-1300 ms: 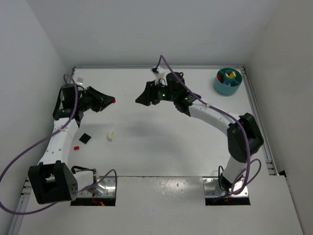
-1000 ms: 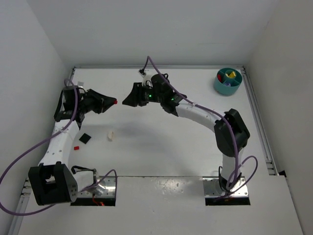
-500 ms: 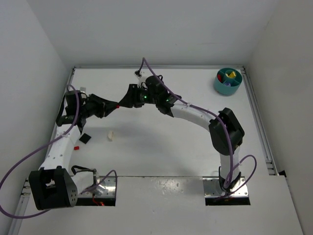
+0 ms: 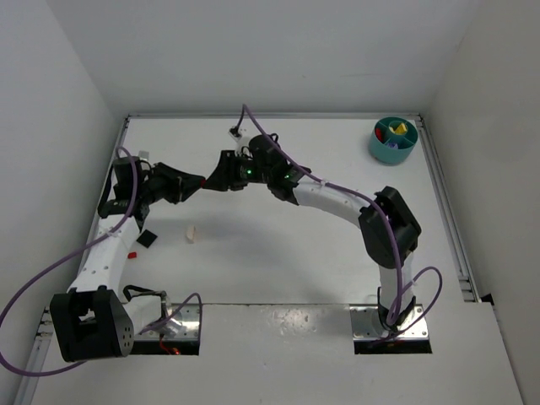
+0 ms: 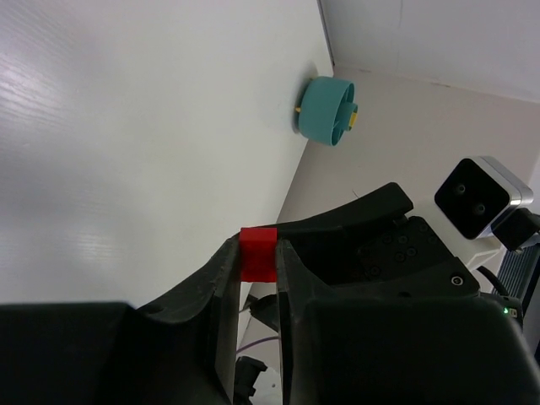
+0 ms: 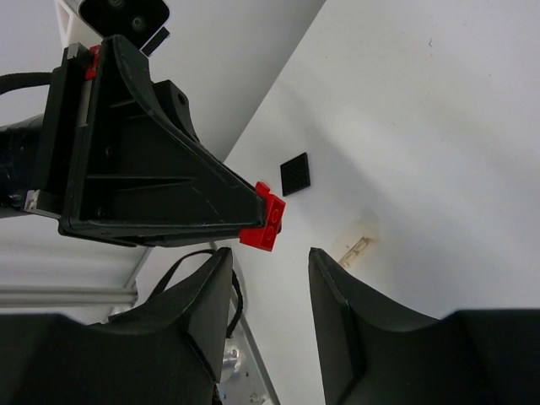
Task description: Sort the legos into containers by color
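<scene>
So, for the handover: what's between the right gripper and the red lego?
Nothing: right wrist view shows a bare gap from the open right gripper to the red lego the left gripper pinches.

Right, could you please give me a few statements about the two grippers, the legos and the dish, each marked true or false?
1. The left gripper is shut on a red lego. True.
2. The right gripper is also shut on the red lego. False: it is open, its fingers apart and just short of the lego.
3. The teal dish sits near the far right corner of the table. True.
4. The cream lego lies inside the teal dish. False: it lies on the table, over on the left side.
</scene>
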